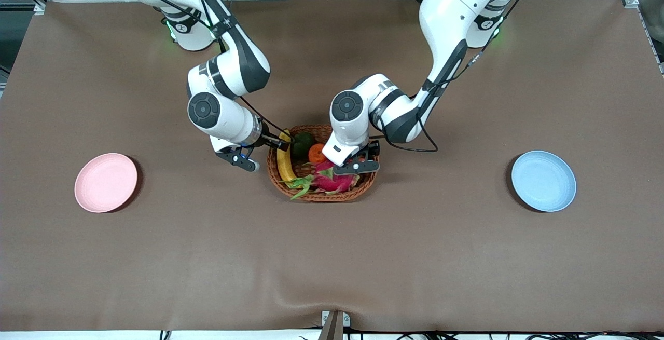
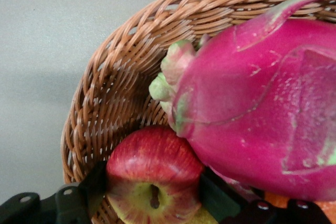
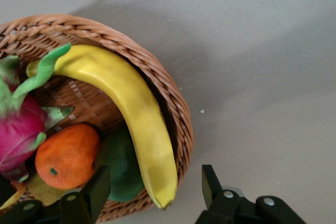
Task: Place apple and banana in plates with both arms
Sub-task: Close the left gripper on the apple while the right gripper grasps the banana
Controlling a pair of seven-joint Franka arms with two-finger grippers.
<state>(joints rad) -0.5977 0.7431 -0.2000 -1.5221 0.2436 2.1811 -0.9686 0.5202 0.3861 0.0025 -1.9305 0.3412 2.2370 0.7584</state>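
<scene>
Front view: both pincers are at the wicker basket (image 1: 321, 194) mid-surface. The left pincer (image 2: 152, 192) is open around the apple (image 2: 152, 174) inside, against the dragon fruit (image 2: 262, 103). The right pincer (image 3: 152, 190) is spread astride the banana (image 3: 131, 108) tip at the rim. The pink plate (image 1: 106, 182) and blue plate (image 1: 543, 180) lie well apart, bare surface (image 1: 332, 257) around each.

The apple (image 2: 153, 174) sits in the wicker basket (image 2: 113, 85), touching the dragon fruit (image 2: 262, 108). The left gripper (image 2: 153, 195) has a black finger (image 2: 92, 192) at each side of the apple.
</scene>
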